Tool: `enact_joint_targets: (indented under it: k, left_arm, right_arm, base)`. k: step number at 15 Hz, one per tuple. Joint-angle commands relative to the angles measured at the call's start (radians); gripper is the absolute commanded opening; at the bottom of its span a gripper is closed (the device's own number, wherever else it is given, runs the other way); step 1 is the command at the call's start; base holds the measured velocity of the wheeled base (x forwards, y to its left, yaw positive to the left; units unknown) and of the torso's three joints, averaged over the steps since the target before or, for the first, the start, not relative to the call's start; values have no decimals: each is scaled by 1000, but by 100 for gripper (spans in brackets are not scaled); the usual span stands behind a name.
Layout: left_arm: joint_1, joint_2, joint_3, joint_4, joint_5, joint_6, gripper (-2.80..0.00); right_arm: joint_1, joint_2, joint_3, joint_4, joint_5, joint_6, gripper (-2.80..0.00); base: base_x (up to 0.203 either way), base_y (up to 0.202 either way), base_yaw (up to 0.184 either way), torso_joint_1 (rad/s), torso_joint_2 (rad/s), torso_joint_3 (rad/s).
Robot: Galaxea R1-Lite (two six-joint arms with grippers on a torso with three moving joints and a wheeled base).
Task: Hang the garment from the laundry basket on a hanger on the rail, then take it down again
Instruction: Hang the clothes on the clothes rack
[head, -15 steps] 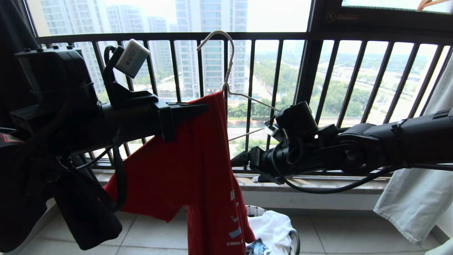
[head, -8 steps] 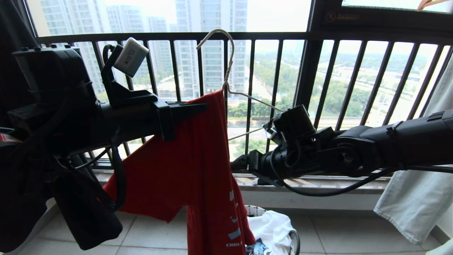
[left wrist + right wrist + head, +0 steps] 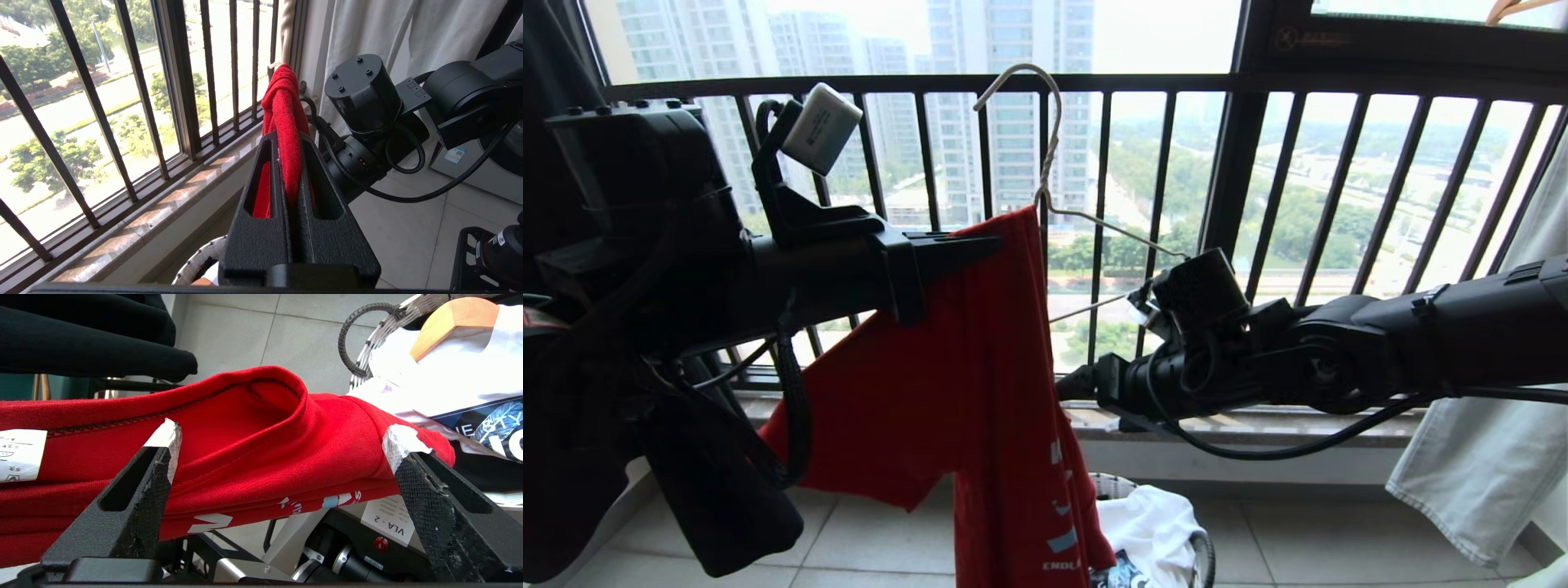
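The left tool point(image 3: 292, 171) is shut tight on the red T-shirt point(image 3: 980, 392). It pinches a bunched fold of red cloth near the top edge of the shirt, and the cloth sticks up past the tips of the two black fingers point(image 3: 265, 196). Below the left tool the shirt hangs down long and loose, with white letters near its lower end.

The thin cream hanger point(image 3: 1045, 163) is just past the tip of the left tool. Its curved hook points up in front of the dark railing point(image 3: 1094, 82), and it is not hooked on anything that shows. One wire arm of the hanger runs off toward the right arm. The top of the shirt sits right at the neck of the hanger.

The right tool point(image 3: 282, 445) is wide open and holds nothing. Its two fingertips point(image 3: 165, 437) have white tape on them. The red shirt lies just in front of them, between the two tips, with its sewn hem and a small white label point(image 3: 18, 455) showing. The tips look close to the cloth, but I cannot tell if they touch it.

The laundry basket point(image 3: 1205, 555) is on the tiled floor, below the right tool. A white garment point(image 3: 1152, 523) and a wooden hanger point(image 3: 449, 322) lie in it. A pale garment point(image 3: 1478, 457) hangs beside the right arm.
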Motion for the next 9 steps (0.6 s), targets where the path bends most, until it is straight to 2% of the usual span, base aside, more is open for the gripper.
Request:
enact_joint_targets:
  k: [1, 9]
  left_arm:
    - [0, -14, 0, -4, -3, -2, -280]
    - [0, -57, 15, -4, -3, -2, -280]
  right_arm:
    - [-1, 4, 1, 0, 0, 3, 0]
    - [-3, 48, -2, -2, -51, -19, 0]
  base:
    - [0, 0, 0, 0, 0, 0]
    - [0, 0, 0, 0, 0, 0]
